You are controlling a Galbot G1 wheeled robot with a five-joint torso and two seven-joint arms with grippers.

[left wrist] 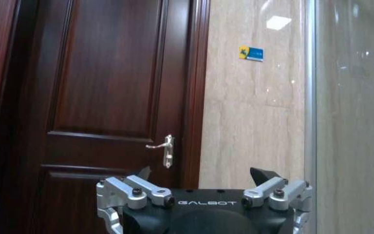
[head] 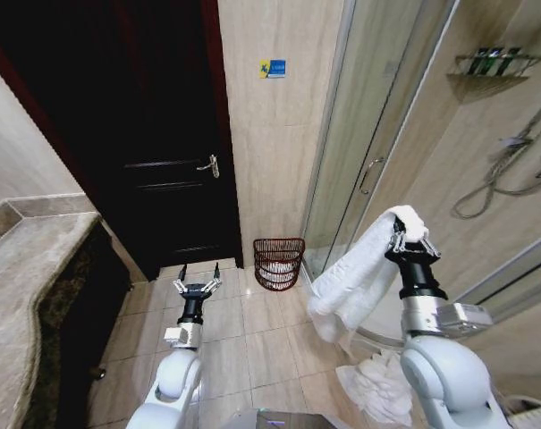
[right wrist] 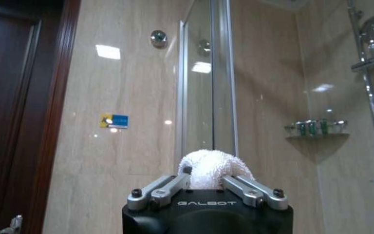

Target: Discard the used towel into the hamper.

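"Where is the dark red-brown wire hamper (head: 278, 263)?"

"On the floor, ahead and left of the right gripper (head: 409, 239), whose jaws pinch the white fluffy towel (head: 359, 273)."

"The left gripper (head: 198, 278)?"

"Jaws wide, empty, though nearer."

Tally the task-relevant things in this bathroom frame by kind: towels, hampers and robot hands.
Towels: 2, the held white towel in the right hand and a crumpled white towel on the floor.
Hampers: 1, the hamper by the wall.
Hands: 2, counting the empty left hand.
Total: 5
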